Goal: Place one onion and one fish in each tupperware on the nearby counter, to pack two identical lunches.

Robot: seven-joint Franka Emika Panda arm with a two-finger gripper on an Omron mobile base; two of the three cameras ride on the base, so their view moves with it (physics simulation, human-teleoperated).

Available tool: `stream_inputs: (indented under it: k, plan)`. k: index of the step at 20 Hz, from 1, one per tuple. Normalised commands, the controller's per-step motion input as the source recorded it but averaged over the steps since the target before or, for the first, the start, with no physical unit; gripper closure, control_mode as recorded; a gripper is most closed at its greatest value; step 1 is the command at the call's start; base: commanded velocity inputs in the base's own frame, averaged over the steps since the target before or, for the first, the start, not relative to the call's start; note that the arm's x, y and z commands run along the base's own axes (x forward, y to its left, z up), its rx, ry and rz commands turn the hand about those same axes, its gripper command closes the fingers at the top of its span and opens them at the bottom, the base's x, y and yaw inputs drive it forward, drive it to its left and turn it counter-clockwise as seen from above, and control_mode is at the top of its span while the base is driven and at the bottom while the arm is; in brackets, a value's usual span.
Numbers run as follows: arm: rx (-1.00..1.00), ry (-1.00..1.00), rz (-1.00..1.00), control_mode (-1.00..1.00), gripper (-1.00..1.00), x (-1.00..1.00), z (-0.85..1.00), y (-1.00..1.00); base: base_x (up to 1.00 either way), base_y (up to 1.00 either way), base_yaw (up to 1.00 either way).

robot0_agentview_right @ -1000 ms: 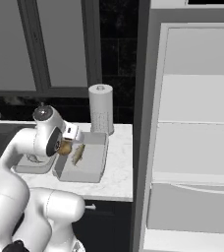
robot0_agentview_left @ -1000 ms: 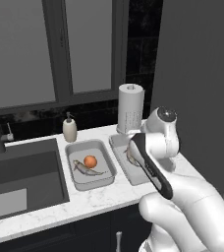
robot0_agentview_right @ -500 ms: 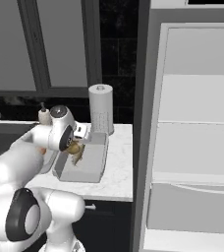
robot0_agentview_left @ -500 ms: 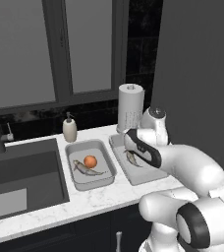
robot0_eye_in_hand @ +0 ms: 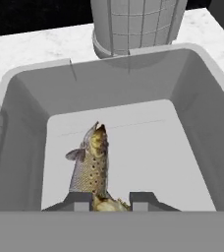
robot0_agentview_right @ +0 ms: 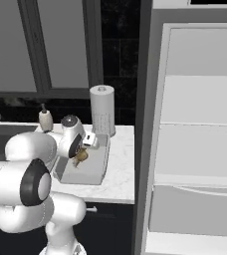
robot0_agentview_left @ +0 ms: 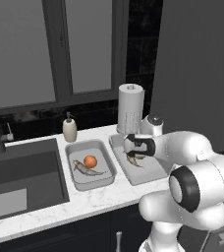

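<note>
The left pale-grey rectangular tupperware (robot0_agentview_left: 103,176) already holds a bright orange onion (robot0_agentview_left: 90,161) and slender silver-grey fish (robot0_agentview_left: 86,169). Over the right tupperware (robot0_eye_in_hand: 202,142), the two-finger gripper (robot0_eye_in_hand: 112,199) pinches a golden-brown onion; releasing comes next, I judge.

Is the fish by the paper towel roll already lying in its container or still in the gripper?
Already lying in its container: the fish rests on the container's floor.
</note>
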Motion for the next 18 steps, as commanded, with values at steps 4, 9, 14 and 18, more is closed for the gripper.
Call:
stream_inputs:
  k: [4, 9, 14, 18]
  plan:
    - [0.0, 0.0, 0.0, -1.0, 1.0, 0.29, -0.54, -0.06, 0.0, 0.0, 0.0]
    - [0.0, 0.01, 0.0, -1.0, 1.0, 0.21, -0.4, -0.08, 0.0, 0.0, 0.0]
    - [0.0, 0.0, 0.0, -1.0, -1.0, 0.01, -0.2, 0.01, 0.0, 0.0, 0.0]
    - [0.0, 0.0, 0.0, -1.0, -1.0, 0.0, 0.0, 0.02, 0.0, 0.0, 0.0]
